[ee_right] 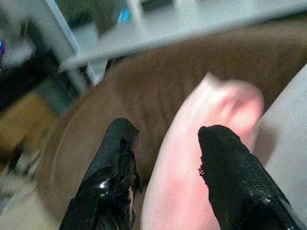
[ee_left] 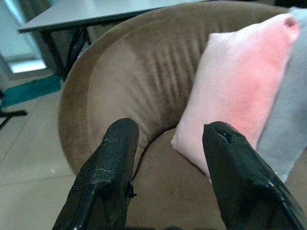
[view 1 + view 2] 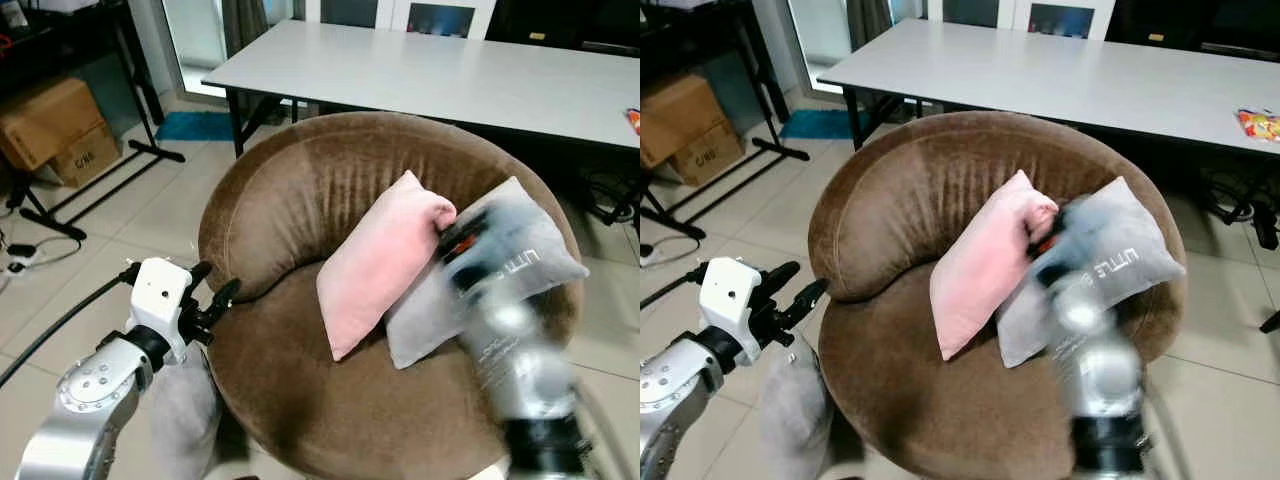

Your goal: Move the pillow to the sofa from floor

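Pink pillow (image 3: 382,262) leans on the sofa (image 3: 290,190) backrest, touching grey pillow (image 3: 520,262). Right gripper (image 1: 165,143), blurred, fingers spread, empty, hovers just before the pink pillow. Left gripper (image 2: 165,158), spread, empty, beside sofa's edge.

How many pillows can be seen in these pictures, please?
3: a pink pillow and a grey pillow leaning on the brown sofa, and another grey pillow on the floor beside it. Others may be hidden.

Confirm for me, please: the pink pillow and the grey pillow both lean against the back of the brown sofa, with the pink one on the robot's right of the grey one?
Not quite. In the left eye view the pink pillow leans on the robot's left of the grey pillow; both do rest against the back of the brown sofa.
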Robot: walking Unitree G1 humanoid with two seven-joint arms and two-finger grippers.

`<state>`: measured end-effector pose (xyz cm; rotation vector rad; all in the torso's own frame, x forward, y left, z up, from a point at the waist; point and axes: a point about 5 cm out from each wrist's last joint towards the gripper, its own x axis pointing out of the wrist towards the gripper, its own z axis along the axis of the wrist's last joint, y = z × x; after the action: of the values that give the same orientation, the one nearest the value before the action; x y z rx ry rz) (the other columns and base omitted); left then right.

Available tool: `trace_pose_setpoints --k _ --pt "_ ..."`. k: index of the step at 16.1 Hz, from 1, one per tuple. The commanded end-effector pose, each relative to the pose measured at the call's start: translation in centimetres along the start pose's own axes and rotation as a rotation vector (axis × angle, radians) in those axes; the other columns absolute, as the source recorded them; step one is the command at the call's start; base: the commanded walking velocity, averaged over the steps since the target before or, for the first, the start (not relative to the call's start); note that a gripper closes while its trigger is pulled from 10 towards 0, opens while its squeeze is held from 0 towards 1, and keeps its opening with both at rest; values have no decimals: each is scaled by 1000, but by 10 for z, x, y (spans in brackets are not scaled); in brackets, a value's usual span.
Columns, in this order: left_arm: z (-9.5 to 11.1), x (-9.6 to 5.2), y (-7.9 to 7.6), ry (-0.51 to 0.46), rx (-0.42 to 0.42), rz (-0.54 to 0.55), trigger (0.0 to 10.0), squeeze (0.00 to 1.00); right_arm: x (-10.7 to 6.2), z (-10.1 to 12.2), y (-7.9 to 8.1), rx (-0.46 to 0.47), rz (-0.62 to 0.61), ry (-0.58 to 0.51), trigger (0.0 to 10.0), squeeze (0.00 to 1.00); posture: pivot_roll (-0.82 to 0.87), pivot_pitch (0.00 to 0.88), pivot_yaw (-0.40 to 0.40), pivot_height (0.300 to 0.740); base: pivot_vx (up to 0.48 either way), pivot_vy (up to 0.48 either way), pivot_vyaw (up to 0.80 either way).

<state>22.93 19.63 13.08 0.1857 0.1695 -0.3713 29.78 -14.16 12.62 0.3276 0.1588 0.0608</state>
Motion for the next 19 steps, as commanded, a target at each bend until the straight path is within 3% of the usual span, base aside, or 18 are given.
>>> trace_pose_setpoints --k 1,6,11,14,15,16,18,19 --pt "0 0 1 4 12 36 10000 0 -2 -3 4 -57 16 14 10000 0 15 0 -3 740 -296 0 0" --pt "0 1 0 -15 38 80 10000 0 -5 -21 4 -179 44 87 10000 0 34 0 -15 740 -301 0 0" --pt "3 4 4 -38 97 125 10000 0 -8 -31 1 -160 49 132 10000 0 24 0 -3 740 -51 0 0" --pt "3 5 5 -41 101 130 10000 0 -13 -35 3 -218 101 149 10000 0 19 0 4 740 0 0 533" --pt "2 5 6 -41 100 136 10000 0 -14 -37 3 -226 109 155 10000 282 16 0 6 740 0 0 800" --pt "1 4 6 -41 99 142 10000 0 -14 -36 0 -247 101 150 10000 976 17 0 4 740 0 0 800" --pt "0 4 7 -37 95 150 10000 0 -13 -33 -2 -307 91 113 10000 1000 14 0 2 740 0 0 800" --pt "-1 5 7 -41 94 165 10000 0 -13 -34 0 -256 120 109 10000 1000 8 0 2 740 0 0 694"
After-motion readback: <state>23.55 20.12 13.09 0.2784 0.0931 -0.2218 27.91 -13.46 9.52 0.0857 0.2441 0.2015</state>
